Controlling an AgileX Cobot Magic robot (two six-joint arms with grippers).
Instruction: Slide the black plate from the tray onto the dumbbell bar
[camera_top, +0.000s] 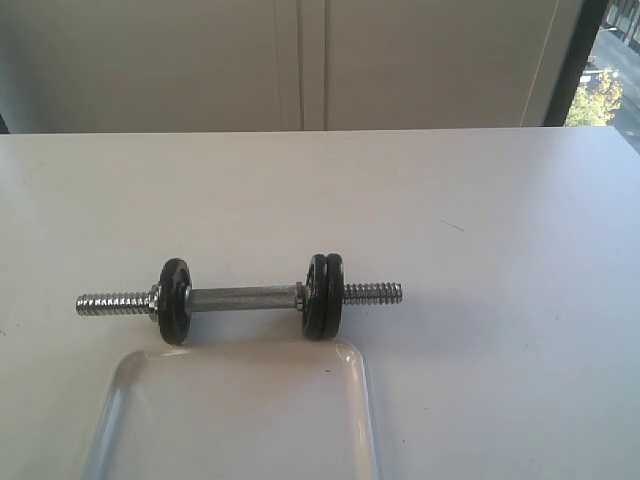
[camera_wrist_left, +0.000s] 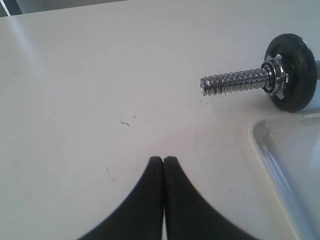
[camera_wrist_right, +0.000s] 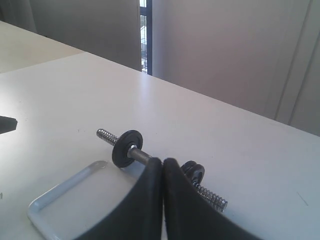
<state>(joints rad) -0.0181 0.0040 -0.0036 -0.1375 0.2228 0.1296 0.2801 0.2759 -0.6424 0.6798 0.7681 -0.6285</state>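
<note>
The dumbbell bar (camera_top: 245, 297) lies across the white table, chrome with threaded ends. One black disc (camera_top: 174, 301) sits near its left end and two black discs (camera_top: 325, 295) stand pressed together near its right end. The white tray (camera_top: 366, 410) lies just in front of the bar, and what shows of it holds no plate. Neither gripper appears in the exterior view. My left gripper (camera_wrist_left: 163, 159) is shut on nothing over bare table, short of the bar's threaded end (camera_wrist_left: 232, 81). My right gripper (camera_wrist_right: 163, 161) is shut and empty, high above the table, well away from the tray (camera_wrist_right: 50, 197) and the bar (camera_wrist_right: 140, 154).
The table's far edge meets a pale wall with a window strip at the right (camera_top: 600, 90). A small dark object (camera_wrist_right: 5, 124) pokes in at the edge of the right wrist view. The tray's corner (camera_wrist_left: 260, 145) lies ahead and to the right of the left gripper.
</note>
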